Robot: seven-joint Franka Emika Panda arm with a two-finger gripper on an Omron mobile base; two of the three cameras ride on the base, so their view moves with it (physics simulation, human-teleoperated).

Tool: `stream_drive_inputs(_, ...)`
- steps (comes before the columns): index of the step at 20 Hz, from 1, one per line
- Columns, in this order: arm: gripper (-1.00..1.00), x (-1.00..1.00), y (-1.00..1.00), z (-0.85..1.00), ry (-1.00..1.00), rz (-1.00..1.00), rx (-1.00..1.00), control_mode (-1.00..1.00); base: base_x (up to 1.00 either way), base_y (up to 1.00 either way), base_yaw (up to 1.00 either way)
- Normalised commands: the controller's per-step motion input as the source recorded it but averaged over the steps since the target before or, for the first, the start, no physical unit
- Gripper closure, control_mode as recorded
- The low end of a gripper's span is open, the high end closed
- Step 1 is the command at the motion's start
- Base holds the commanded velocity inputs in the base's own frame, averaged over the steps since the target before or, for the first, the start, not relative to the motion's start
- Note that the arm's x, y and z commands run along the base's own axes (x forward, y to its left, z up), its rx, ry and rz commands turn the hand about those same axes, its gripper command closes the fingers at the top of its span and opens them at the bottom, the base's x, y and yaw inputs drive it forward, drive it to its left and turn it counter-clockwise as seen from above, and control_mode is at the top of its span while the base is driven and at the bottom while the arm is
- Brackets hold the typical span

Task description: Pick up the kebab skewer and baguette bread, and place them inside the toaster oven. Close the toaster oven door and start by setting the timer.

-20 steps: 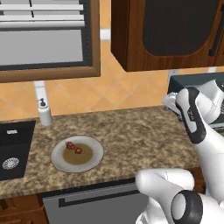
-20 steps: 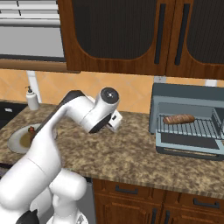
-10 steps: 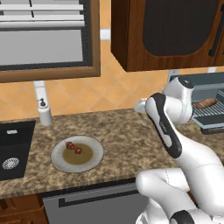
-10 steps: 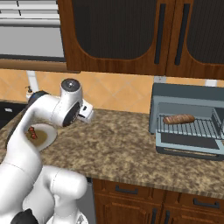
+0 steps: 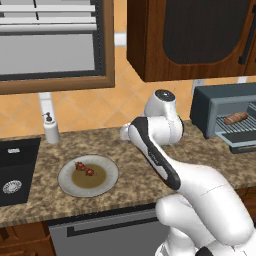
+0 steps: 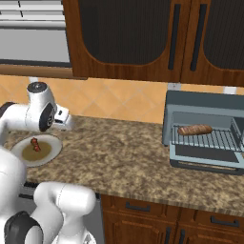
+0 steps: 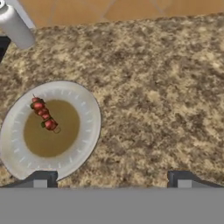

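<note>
The kebab skewer (image 7: 43, 114), a thin stick of dark-red chunks, lies on a round plate (image 7: 83, 144) at the counter's left; it is also visible as skewer (image 5: 84, 169) and skewer (image 6: 35, 144). The baguette bread (image 6: 195, 129) rests on the wire rack inside the grey-blue toaster oven (image 6: 202, 102), seen from the left as baguette (image 5: 235, 118). The toaster oven door (image 6: 207, 156) hangs open and flat. My gripper (image 7: 111, 180) hovers open and empty above the counter, just right of the plate, with both fingertips (image 7: 41, 179) apart from the skewer.
A white soap dispenser (image 5: 50, 128) stands by the wall behind the plate, and a black sink (image 5: 15, 167) lies to its left. Dark wood cabinets (image 6: 143, 38) hang above. Bare granite counter (image 6: 124, 157) stretches between plate and oven.
The arm has swung left across the counter, away from the oven, until the hand hangs near the plate. The baguette stays on the rack and the skewer on the plate.
</note>
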Motion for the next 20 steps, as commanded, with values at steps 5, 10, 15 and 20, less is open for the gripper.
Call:
stream_drive_inputs(5, -1.0, 0.0, 1.0, 0.0, 0.08, 0.15, -0.14, -1.0, 0.0, 0.0, 0.0)
stream_drive_inputs(10, -1.0, 0.01, 0.75, -0.02, 0.08, 0.07, -0.07, -1.0, 0.0, 0.0, 0.0)
stream_drive_inputs(15, -1.0, 0.17, 0.37, -0.19, 0.01, 0.07, 0.0, -1.0, 0.0, 0.0, 0.0)
stream_drive_inputs(20, -1.0, 0.3, 0.32, -0.51, 0.0, 0.06, 0.0, -1.0, 0.0, 0.0, 0.0)
